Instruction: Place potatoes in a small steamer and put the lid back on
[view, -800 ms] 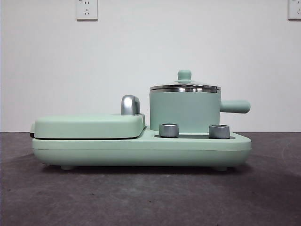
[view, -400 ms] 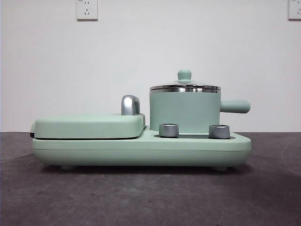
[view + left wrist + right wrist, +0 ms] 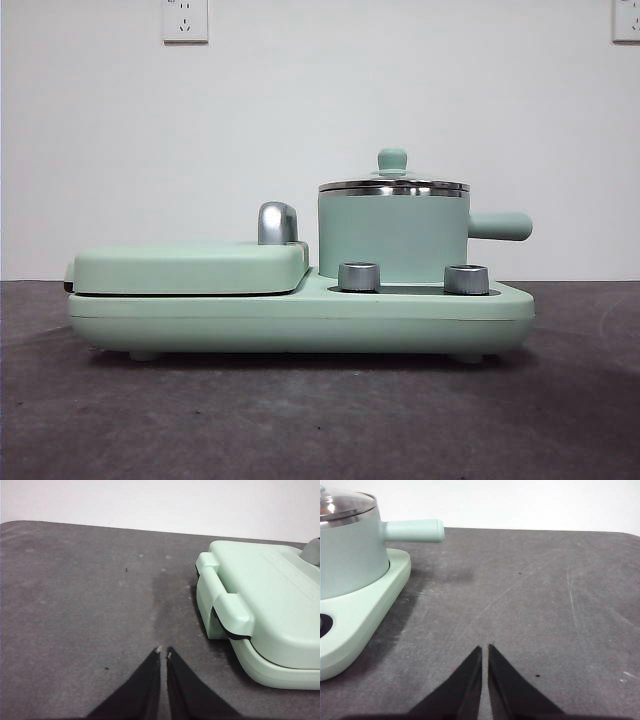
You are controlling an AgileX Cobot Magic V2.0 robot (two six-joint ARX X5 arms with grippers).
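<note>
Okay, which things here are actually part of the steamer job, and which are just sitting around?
Part of the job:
small steamer, on the cooker base
glass lid, sitting on the steamer
left gripper and right gripper, both shut, over bare table

Just there:
griddle cover
two knobs
wall sockets

No potato in view.

Beside my left gripper [image 3: 163, 652], the griddle cover [image 3: 272, 605] runs out past the picture's edge, and only a sliver of its chrome handle [image 3: 313, 553] shows. Off to the side of my right gripper [image 3: 485, 649], the small steamer [image 3: 347, 555] and its lid [image 3: 342, 502] are cropped, the knob all but gone. One dial [image 3: 324, 623] on the base [image 3: 360, 615] barely peeks in. Through the glass I cannot tell what the steamer holds.
</note>
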